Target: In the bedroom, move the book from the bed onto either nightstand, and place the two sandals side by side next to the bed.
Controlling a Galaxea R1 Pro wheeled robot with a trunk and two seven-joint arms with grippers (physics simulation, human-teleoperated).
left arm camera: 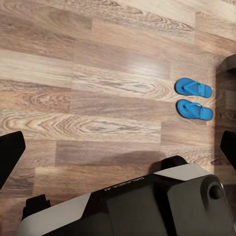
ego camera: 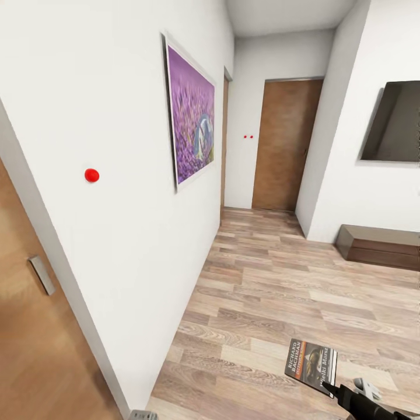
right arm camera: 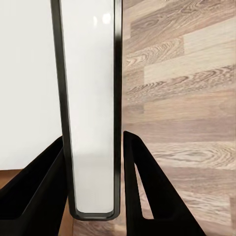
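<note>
My right gripper (ego camera: 333,388), low at the right of the head view, is shut on the book (ego camera: 312,364), a thin paperback with a dark cover, white lettering and an orange band. The right wrist view has the book (right arm camera: 91,98) edge-on, its white pages clamped in the right gripper (right arm camera: 93,152), black fingers (right arm camera: 147,191) on both sides. In the left wrist view, two blue sandals (left arm camera: 193,88) (left arm camera: 195,109) lie side by side on the wood floor, and my left gripper (left arm camera: 118,150) hangs open above it, holding nothing. The edge of a dark piece of furniture shows beside the sandals.
A white wall with a purple painting (ego camera: 189,116) runs along my left, with a brown door (ego camera: 35,326) close by. Another brown door (ego camera: 286,146) closes the corridor ahead. A wall screen (ego camera: 394,122) hangs over a low dark cabinet (ego camera: 379,245). My base (left arm camera: 147,206) stands below.
</note>
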